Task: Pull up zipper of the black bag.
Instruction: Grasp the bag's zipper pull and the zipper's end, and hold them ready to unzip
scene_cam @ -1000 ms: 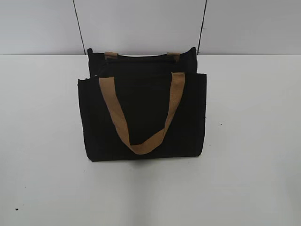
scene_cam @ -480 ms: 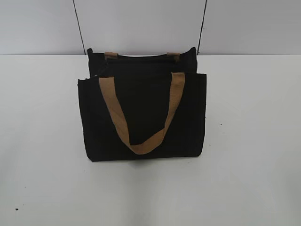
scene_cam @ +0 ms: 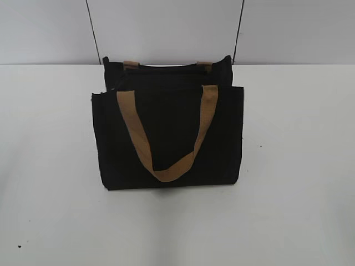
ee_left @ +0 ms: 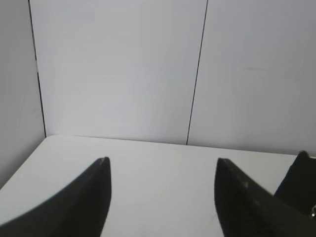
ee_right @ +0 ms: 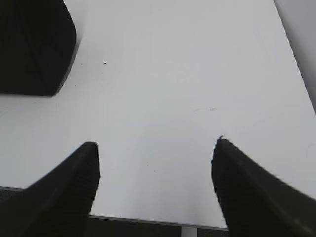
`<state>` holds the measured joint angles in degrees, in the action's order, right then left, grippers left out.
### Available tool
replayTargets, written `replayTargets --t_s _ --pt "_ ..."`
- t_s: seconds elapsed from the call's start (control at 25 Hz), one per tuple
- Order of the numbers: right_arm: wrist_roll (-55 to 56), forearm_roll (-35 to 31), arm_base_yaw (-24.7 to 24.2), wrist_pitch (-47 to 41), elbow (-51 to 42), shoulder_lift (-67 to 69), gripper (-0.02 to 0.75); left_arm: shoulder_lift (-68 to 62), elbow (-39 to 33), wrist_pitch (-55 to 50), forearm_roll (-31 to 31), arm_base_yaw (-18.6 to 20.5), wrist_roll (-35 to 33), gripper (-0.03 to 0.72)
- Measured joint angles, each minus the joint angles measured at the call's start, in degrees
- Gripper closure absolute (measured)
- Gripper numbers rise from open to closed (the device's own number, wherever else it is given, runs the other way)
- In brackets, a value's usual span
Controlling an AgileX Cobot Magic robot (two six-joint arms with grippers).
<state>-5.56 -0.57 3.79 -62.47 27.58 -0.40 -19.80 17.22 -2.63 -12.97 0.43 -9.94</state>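
Left gripper already on the move, right one still — both the left gripper (ee_left: 162, 165) and right gripper (ee_right: 155, 148) hang with jaws wide and empty, the black bag (scene_cam: 169, 133) well clear of either pair, so the next move is finding its zipper — not discernible here.

White desk, pale panelled wall

You see a white desk (scene_cam: 299, 166) with a few tiny dark specks, meeting a pale wall (scene_cam: 166, 27) split by two thin dark vertical seams.

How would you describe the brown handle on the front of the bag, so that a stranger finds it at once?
On the white table stands one black bag, in the middle. Across its front panel hangs a tan strap handle, drooping in a V shape. The second tan handle, at the bag's back edge, shows only two short ends.
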Motion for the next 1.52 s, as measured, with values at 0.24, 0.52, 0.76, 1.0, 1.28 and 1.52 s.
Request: replayTargets --t_s 0.24,0.52,0.76,1.0,1.28,1.52 --pt "0.0 0.0 0.0 0.0 0.0 0.0 0.194 -18.7 -2.9 17.4 2.5 -2.7 0.4 0.238" --pt "0.0 -0.1 0.0 0.0 0.0 0.0 0.194 -42.6 -3.0 37.4 21.2 -8.2 16.7 0.279" --pt "0.0 -0.1 0.0 0.0 0.0 0.0 0.194 -59.6 -2.6 54.2 44.8 -8.3 23.8 0.296" --pt "0.0 -0.1 0.0 0.0 0.0 0.0 0.194 -74.7 2.9 60.3 56.8 -8.3 24.7 0.364" --pt "0.0 -0.1 0.0 0.0 0.0 0.0 0.194 -88.5 11.1 66.0 63.8 -8.3 24.2 0.374" --pt "0.0 -0.1 0.0 0.0 0.0 0.0 0.194 -95.7 14.2 71.9 63.0 -8.2 21.6 0.374"
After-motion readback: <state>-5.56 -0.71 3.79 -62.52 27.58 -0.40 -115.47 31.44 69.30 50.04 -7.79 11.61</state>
